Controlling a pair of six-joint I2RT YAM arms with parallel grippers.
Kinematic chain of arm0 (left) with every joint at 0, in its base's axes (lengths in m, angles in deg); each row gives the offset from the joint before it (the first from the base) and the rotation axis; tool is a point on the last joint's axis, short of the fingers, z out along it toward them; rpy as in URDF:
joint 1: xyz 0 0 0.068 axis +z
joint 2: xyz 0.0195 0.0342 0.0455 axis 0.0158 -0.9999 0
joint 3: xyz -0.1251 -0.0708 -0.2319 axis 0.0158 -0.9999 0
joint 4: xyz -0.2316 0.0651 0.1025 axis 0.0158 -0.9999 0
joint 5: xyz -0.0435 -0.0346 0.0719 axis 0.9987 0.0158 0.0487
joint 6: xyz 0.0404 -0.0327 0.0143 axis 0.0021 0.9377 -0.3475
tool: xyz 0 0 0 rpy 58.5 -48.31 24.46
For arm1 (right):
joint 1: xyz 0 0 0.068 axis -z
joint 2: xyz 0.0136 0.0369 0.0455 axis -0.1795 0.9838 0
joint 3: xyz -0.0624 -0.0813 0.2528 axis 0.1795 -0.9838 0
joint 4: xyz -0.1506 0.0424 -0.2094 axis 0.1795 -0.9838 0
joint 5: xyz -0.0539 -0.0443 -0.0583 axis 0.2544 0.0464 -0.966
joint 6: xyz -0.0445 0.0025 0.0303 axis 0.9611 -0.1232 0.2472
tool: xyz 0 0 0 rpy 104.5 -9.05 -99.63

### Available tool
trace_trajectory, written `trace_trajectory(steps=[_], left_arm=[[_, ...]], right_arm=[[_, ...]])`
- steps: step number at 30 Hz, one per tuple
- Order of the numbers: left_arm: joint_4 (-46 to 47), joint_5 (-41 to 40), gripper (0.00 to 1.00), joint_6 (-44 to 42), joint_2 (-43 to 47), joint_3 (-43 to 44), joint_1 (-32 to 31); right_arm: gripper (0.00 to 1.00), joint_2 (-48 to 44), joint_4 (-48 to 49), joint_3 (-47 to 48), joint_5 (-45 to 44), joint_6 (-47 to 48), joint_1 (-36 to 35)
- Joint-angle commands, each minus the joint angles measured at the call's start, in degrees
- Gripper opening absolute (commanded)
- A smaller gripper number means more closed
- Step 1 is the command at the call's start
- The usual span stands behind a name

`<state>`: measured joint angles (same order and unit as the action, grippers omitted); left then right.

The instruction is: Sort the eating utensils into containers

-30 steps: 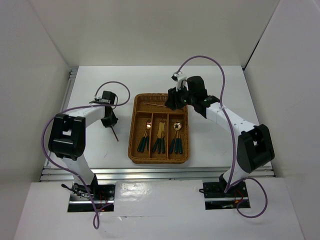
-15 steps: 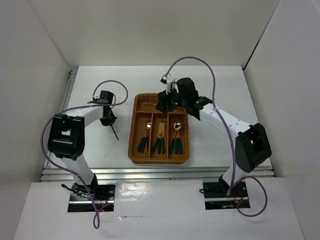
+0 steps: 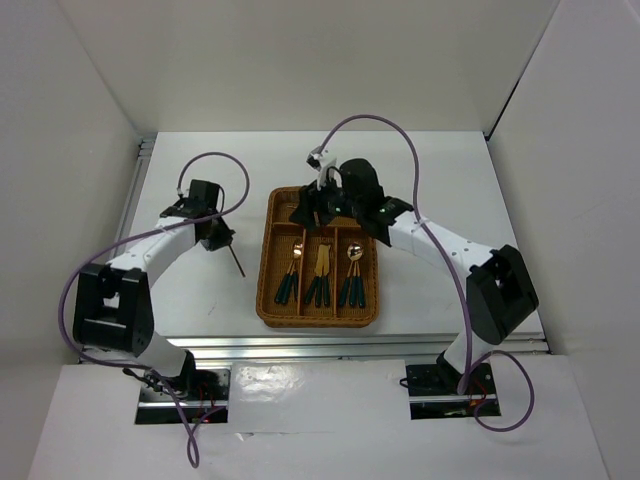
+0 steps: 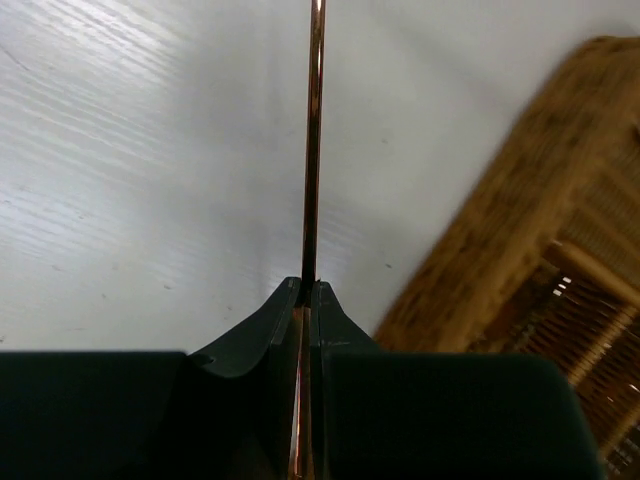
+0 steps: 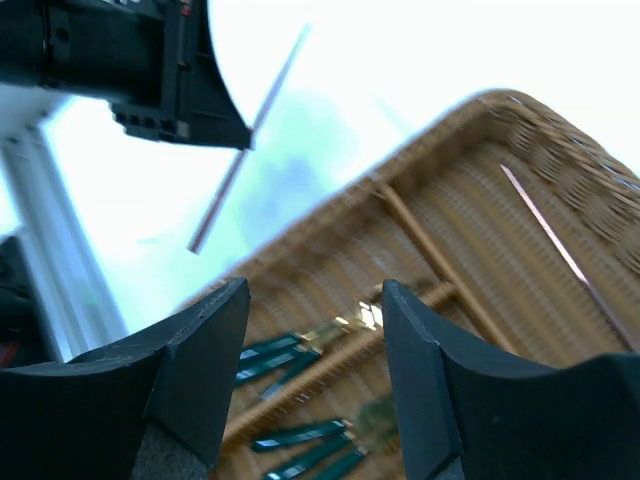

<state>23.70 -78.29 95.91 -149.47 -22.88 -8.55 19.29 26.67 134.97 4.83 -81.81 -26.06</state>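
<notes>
Left end effector [image 4: 307, 285]: clenched on a chopstick [image 4: 314, 140], which was pinched between the two fingers near its middle, so that about half of its length was left free on each side.
Held chopstick: carried tilted over the bench [image 3: 200, 300], just left of the wicker tray [image 3: 265, 290]. Whether its lower tip touched the bench could not be told.
Right end effector [image 5: 315, 300]: released, with nothing between its spread fingers, and hung over the far end of the tray.
Second chopstick [image 5: 555, 245]: laid along the crosswise slot [image 5: 480, 230] at the far end, close to the far rim and kept apart from the shorter cutlery.
Spoons and forks [image 3: 320, 272]: laid in the three long slots [image 3: 336, 262], gold heads far and teal handles near, apparently grouped by kind.
Step judged: the last loose piece was being brought to the tray, presumably to be set beside its partner.
Risk judged: the crosswise slot was crowded by the right arm, so a clash was possible unless room was made.
</notes>
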Motion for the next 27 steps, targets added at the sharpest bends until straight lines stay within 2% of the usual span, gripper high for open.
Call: trace_trajectory(steps=[1,11,13,17,27], left_arm=[[-1.02,2.66,0.15,2.84,4.09,2.16,-1.58],[0.29,5.66,0.18,3.99,9.1,3.22,-3.87],[0.82,5.66,0.18,3.99,9.72,3.22,-4.4],[0.82,6.71,0.19,4.52,11.21,3.22,-4.93],[2.67,8.47,0.21,5.75,14.72,2.69,-5.98]], right_arm=[[0.63,0.87,6.77,1.54,4.0,-4.28,-1.65],[0.83,6.06,6.77,5.59,11.49,-4.99,-5.86],[0.83,6.68,6.16,5.59,10.96,-4.98,-7.1],[0.89,7.9,6.16,5.59,10.96,-4.46,-7.72],[0.9,11.95,6.16,8.49,10.18,-6.04,-8.77]])
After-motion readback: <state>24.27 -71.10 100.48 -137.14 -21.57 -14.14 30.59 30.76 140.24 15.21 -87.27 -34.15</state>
